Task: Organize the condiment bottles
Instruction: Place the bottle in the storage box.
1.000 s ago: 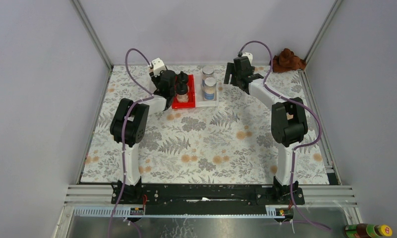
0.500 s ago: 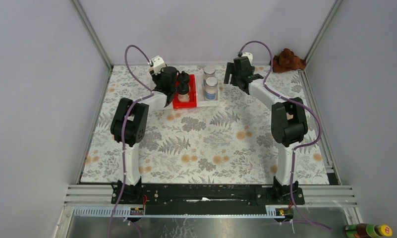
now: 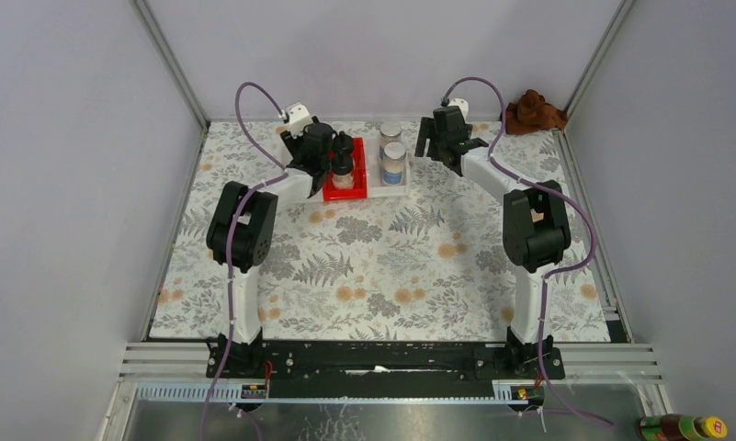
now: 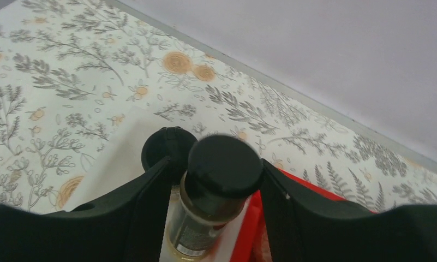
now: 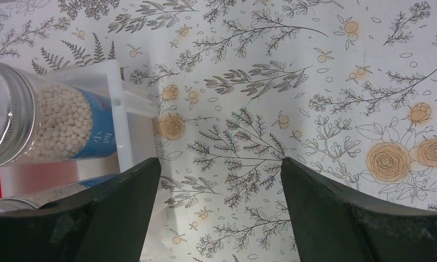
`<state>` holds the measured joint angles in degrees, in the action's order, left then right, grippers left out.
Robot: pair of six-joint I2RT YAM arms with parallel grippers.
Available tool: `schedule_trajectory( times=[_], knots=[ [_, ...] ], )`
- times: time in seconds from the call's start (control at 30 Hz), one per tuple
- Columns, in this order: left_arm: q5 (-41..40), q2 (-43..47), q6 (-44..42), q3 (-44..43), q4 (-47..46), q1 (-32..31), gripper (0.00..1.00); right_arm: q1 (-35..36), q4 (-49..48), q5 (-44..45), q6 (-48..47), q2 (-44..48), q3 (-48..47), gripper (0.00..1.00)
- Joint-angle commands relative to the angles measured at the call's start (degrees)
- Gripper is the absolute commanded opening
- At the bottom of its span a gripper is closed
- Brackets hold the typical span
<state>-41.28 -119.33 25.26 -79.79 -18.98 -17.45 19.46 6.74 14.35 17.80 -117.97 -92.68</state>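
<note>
Two silver-lidded jars (image 3: 394, 158) stand in a white tray (image 3: 387, 191).

Jars, trays and the rest, counted
Two silver-lidded jars (image 3: 394, 154) with blue labels; two black caps (image 4: 224, 164) in the left wrist view, with only one clear jar (image 4: 202, 218) showing under them; one red tray (image 3: 356, 156); two white trays (image 3: 387, 190); two robot arms (image 3: 240, 225); one brown cloth (image 3: 534, 110); one yellow-capped bottle (image 3: 684, 427); one flowered mat (image 3: 391, 266).
</note>
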Motion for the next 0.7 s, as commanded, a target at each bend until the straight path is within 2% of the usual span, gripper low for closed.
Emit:
schedule_trajectory(
  times=[0.0,0.1,0.67],
  knots=[
    [4.5,-2.6,1.5,1.0,7.5,-1.2,0.69,0.6,-2.2,1.1,0.0,3.9,0.1,0.89],
    [4.9,-2.7,1.1,0.8,7.5,-1.2,0.76,0.6,-2.2,1.1,-0.1,4.0,-0.1,0.89],
    [4.8,-2.8,1.1,0.6,7.7,-1.3,0.77,0.6,-2.1,1.2,0.2,4.4,0.1,0.89]
  ],
)
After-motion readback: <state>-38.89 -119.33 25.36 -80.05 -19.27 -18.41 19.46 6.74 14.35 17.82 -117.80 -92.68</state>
